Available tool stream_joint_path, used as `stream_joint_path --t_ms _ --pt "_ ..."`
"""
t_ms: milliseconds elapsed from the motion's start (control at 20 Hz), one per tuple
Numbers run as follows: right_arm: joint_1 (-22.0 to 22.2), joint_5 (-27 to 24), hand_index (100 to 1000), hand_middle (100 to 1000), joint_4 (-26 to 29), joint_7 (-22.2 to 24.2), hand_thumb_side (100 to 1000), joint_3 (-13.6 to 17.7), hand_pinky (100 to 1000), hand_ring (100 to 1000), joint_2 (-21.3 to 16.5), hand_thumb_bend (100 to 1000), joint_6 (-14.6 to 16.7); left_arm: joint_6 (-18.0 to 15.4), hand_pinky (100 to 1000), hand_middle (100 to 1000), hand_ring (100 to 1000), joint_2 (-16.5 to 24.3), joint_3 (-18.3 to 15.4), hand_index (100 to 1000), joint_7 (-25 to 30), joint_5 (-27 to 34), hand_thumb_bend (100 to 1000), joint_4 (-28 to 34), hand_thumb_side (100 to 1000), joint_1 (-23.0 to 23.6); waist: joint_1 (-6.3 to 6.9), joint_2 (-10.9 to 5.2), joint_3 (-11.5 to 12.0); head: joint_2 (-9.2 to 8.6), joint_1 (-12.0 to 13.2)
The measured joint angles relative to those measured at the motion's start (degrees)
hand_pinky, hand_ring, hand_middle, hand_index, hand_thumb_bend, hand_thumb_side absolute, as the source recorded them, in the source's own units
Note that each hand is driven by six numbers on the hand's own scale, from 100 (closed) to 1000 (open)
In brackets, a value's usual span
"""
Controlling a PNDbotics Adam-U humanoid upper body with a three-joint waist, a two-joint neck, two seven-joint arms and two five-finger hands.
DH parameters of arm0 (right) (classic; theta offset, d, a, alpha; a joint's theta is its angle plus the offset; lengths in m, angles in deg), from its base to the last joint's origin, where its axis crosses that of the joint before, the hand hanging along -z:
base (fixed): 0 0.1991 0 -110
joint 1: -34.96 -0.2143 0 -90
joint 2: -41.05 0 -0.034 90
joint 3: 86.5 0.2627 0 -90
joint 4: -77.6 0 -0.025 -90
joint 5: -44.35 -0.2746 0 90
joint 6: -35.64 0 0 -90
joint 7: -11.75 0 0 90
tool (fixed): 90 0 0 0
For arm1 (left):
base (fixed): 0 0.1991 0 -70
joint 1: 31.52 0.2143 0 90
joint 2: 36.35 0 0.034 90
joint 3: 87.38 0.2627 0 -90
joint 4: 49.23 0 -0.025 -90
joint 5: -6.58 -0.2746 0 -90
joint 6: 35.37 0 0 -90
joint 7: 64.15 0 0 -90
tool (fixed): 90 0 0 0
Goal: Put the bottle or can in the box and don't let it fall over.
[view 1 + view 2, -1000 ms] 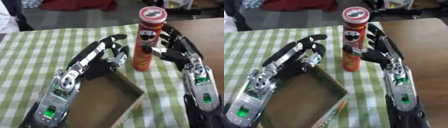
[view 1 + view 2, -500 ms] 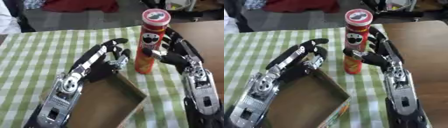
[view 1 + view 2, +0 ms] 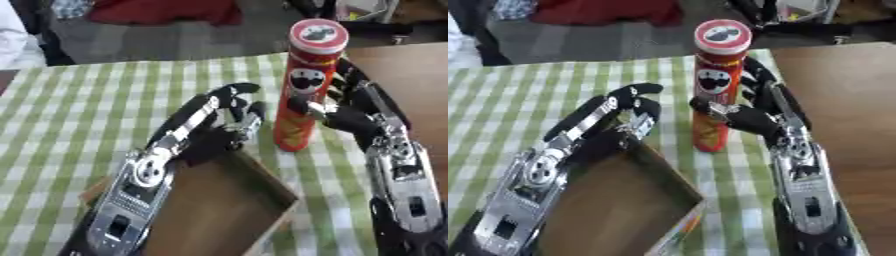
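- Left eye view: the can (image 3: 306, 85), a tall red chip tube with a white lid, stands upright on the green-checked counter (image 3: 70, 110), long axis vertical, base just beyond the far right corner of the box (image 3: 219, 210).
- My right hand (image 3: 350, 117) is on the can from its right side, thumb across the front at about mid height, fingers curled round the back; I read that as not yet clamped on the can.
- My left hand (image 3: 214, 127) hovers above the box near its far rim, fingers curled, not steadying it. It is just beside the can on its left; I can't tell if it touches it.
- The box is open-topped cardboard, brown inside, lying near and to the left of the can, mouth up. So the move I expect is lift, then toward me and left, then straight down.
- Right hand is the working one. Left arm lies along the box's left side.
- Right eye view: same layout, clearer gap; the can (image 3: 715, 85) stands apart from the left hand (image 3: 627, 117), narrow strip of cloth between.
- Right hand (image 3: 750, 120) is open around the middle of the can, not gripping yet; my call is tipping is the risk, keep the axis vertical.
- Box (image 3: 614, 200) far corner sits just by the can's base; the base has to clear that rim before lowering.
- Bare wood of the counter shows on the right, under my right arm.
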Motion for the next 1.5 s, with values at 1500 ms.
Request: stream_joint_path --t_ms 1500 --pt "-5.6 3.6 1000 1000 -6.4 1.4 194 0.7 1000 1000 1.6 789 2.8 -2.1 1000 413 893 -1.3 -3.5 934 1.4 1.3 100 -6.4 822 -2.5 0.33 0.63 0.3 -0.65 -0.5"
